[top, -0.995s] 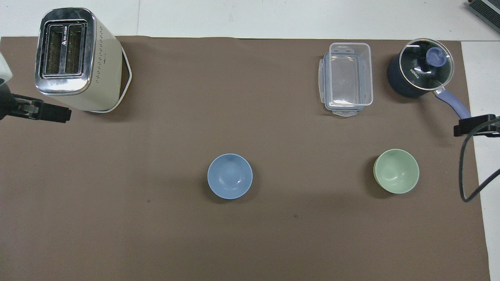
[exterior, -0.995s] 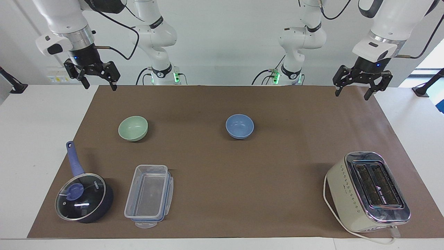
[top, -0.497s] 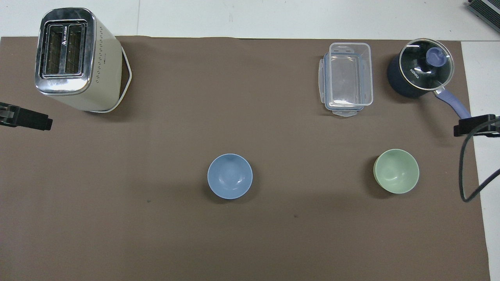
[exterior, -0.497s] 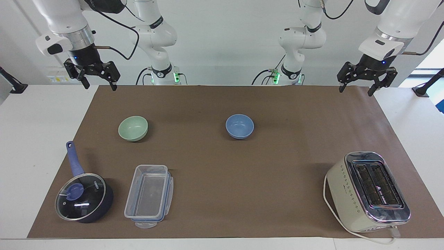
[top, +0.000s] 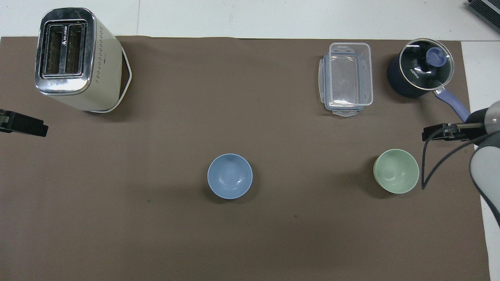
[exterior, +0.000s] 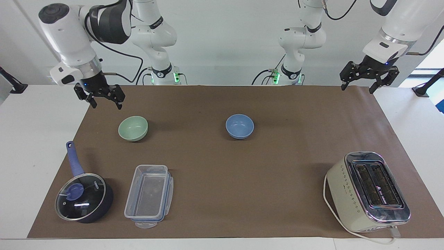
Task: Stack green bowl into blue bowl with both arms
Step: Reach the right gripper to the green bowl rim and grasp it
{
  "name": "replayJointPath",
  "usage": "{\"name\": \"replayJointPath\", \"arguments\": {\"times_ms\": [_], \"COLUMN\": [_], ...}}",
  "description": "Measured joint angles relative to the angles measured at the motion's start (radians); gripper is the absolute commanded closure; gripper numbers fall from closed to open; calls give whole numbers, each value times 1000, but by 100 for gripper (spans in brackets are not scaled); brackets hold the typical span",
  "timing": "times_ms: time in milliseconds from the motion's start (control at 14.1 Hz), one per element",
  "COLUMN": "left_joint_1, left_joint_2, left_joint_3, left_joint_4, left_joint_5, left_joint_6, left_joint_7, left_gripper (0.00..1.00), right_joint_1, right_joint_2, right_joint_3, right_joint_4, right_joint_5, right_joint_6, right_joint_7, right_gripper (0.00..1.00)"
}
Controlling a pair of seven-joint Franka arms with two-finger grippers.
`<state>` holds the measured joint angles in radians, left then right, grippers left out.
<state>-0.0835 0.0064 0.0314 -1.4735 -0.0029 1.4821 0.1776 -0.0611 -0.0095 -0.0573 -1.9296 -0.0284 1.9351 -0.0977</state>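
Observation:
The pale green bowl (exterior: 133,128) (top: 396,171) stands upright on the brown mat toward the right arm's end. The light blue bowl (exterior: 239,126) (top: 229,176) stands upright near the mat's middle, well apart from it. Both bowls hold nothing. My right gripper (exterior: 106,104) (top: 445,132) hangs open in the air over the mat's edge, close beside the green bowl and not touching it. My left gripper (exterior: 357,89) (top: 23,127) is open too, raised over the mat's corner at the left arm's end, away from both bowls.
A cream toaster (exterior: 367,191) with its cord stands farthest from the robots at the left arm's end. A clear plastic container (exterior: 149,196) and a dark blue lidded saucepan (exterior: 84,196) sit farther from the robots than the green bowl. The saucepan's handle (top: 453,104) points toward my right gripper.
My right arm has swung down and inward, bringing its open gripper lower and closer to the green bowl. My left gripper has drawn a little outward. Neither bowl has moved.

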Motion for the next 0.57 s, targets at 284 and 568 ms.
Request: {"name": "replayJointPath", "arguments": {"times_ms": [284, 568], "left_joint_1": [0, 0], "left_joint_2": [0, 0], "left_joint_3": [-1, -1], "left_joint_4": [0, 0], "left_joint_5": [0, 0], "left_joint_6": [-1, -1], "left_joint_7": [0, 0], "left_gripper": [0, 0], "right_joint_1": [-17, -48], "right_joint_2": [84, 83], "right_joint_3": [-1, -2], "right_joint_4": [-120, -258], "right_joint_5": [0, 0], "right_joint_6": [168, 301], "right_joint_7": [-31, -99], "right_gripper": [0, 0]}}
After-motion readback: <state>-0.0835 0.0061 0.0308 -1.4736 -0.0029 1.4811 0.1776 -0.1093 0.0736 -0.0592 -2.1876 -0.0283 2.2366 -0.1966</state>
